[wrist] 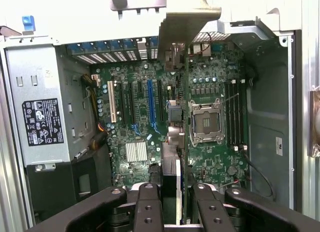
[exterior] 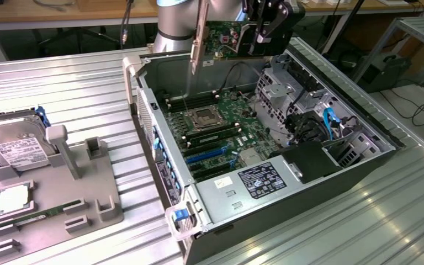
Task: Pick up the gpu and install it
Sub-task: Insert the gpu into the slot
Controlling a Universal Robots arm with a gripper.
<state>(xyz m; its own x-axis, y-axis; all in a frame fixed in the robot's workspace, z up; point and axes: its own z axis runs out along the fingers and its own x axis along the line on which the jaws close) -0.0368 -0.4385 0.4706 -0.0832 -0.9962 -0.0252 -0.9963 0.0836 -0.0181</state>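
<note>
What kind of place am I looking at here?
Most likely a robotics lab or test workshop. The black gripper of a grey robot arm holds a green circuit card above an open black computer case on a ribbed metal table, with wooden workbenches behind.

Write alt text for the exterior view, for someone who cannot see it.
A robot arm's hand holds the gpu in the air above an open computer case with its motherboard exposed. On the exterior view's left, a grey tray carries a hard drive.
</note>
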